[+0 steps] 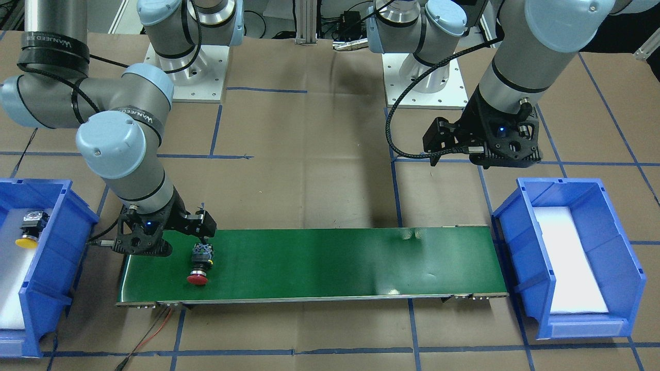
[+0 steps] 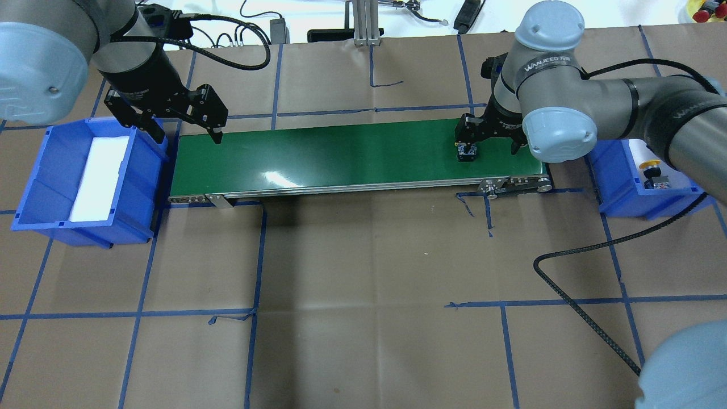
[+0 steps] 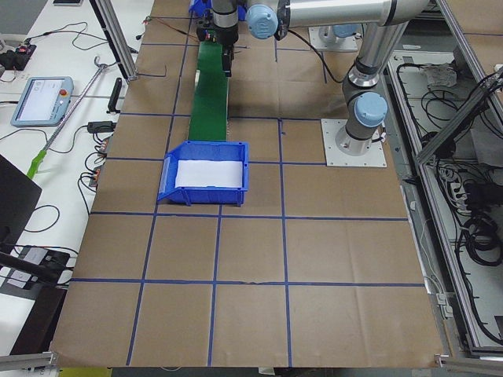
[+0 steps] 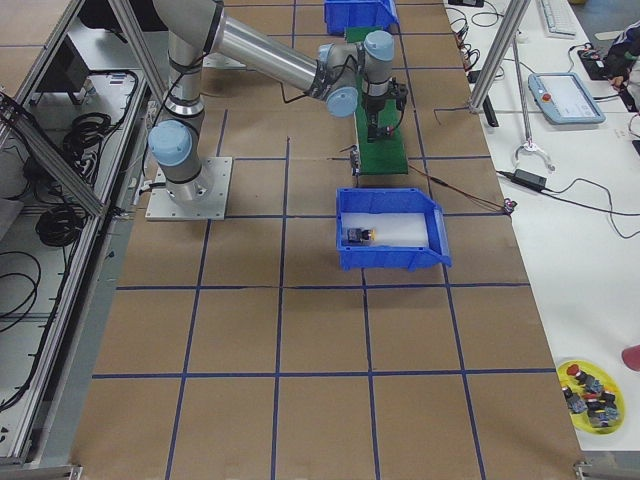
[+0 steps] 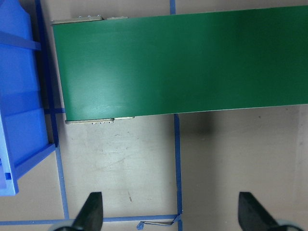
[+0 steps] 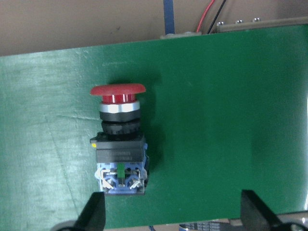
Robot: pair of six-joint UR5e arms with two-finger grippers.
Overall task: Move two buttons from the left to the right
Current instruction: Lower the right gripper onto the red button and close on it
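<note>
The red-capped button [image 1: 198, 265] [image 6: 119, 144] lies on its side on the green conveyor belt [image 2: 341, 159], near the belt's end on my right. My right gripper [image 6: 173, 214] [image 2: 468, 149] hangs open just over the button's terminal end, its left fingertip [image 6: 96, 211] close to the block and the other fingertip far off. The yellow-capped button [image 1: 30, 229] [image 2: 653, 173] [image 4: 358, 236] rests in the blue bin [image 2: 619, 187] on my right. My left gripper [image 5: 172, 211] [image 2: 187, 133] is open and holds nothing, above the table beside the belt's other end.
A second blue bin [image 2: 51, 170] with a white liner stands past the belt's left end. Red and black wires [image 1: 154, 330] trail from the conveyor's frame. A black cable [image 2: 585, 318] loops over the brown table. A small dish of spare parts [image 4: 590, 395] sits on the side table.
</note>
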